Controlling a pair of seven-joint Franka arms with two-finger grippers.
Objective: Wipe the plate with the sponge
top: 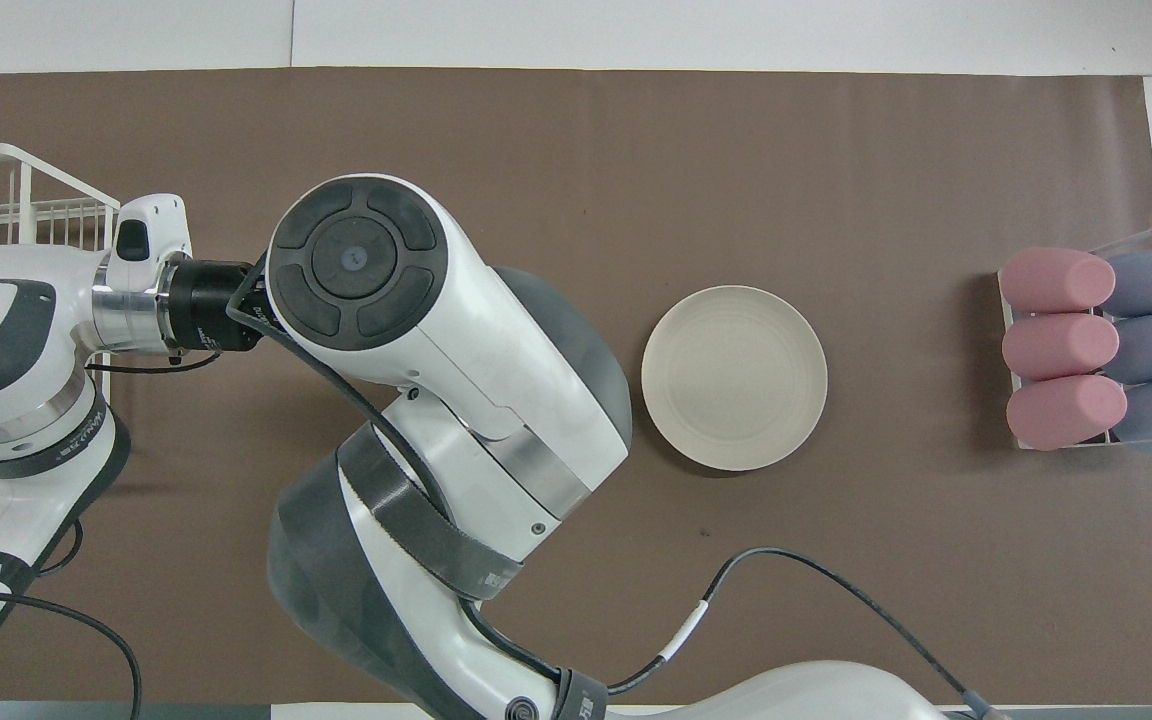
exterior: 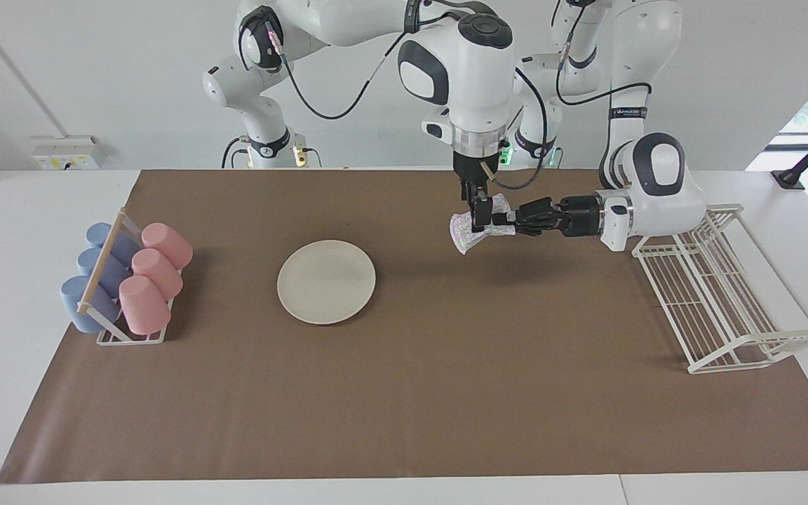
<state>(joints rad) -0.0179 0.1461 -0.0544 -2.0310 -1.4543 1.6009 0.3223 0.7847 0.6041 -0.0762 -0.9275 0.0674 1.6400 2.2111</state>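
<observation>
Facing view: robots at the top, brown paper mat (exterior: 404,407) covering most of the white table (exterior: 18,393).
Cup holder: clear rack with a wooden bar (exterior: 100,268), at the right arm's end of the mat; three blue cups (exterior: 99,235) and three pink cups (exterior: 157,272) lie in it on their sides.
Plate: round, flat cream-white plate (exterior: 326,282) lying bare on the mat, between the cup holder and the grippers, well apart from both; nothing touches it.
Sponge: small silvery-grey wad of wrinkly mesh (exterior: 461,232), up in the air over bare mat, toward the left arm's end from the plate.
Right gripper (exterior: 480,214): points straight down with its tip at the sponge; whether its claw is wide or has hold of the sponge cannot be told.
Left gripper (exterior: 510,227): reaches in level from the side, claw narrow and clamped on the sponge's edge.
Wire rack: white wire dish rack (exterior: 712,301) at the left arm's end of the mat, just below the left arm's wrist.
Overhead view: the right arm's body covers both claws and the sponge; the plate (top: 734,378) shows whole.
</observation>
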